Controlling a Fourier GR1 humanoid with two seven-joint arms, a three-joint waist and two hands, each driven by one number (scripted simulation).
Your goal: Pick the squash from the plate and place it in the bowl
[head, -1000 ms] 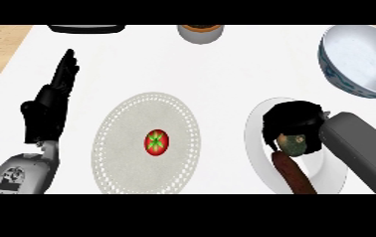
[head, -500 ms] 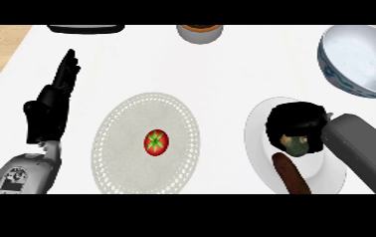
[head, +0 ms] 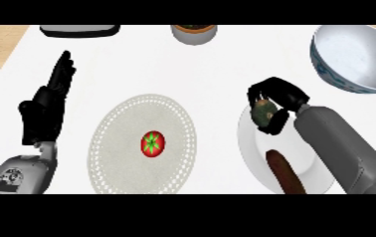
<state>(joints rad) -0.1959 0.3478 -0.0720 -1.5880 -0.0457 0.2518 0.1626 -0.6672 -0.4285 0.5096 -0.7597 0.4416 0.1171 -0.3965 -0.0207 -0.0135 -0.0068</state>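
The right hand (head: 277, 104) is curling its fingers (head: 258, 92) around the squash (head: 263, 112) above the plate (head: 253, 151). The left hand (head: 44, 109) is resting at left, fingers straight.

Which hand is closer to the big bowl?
Right. The right hand, curled round the squash, is just below-left of the bowl; the left hand rests far across the counter.

right hand (head: 279, 106) curled, left hand (head: 46, 106) resting open
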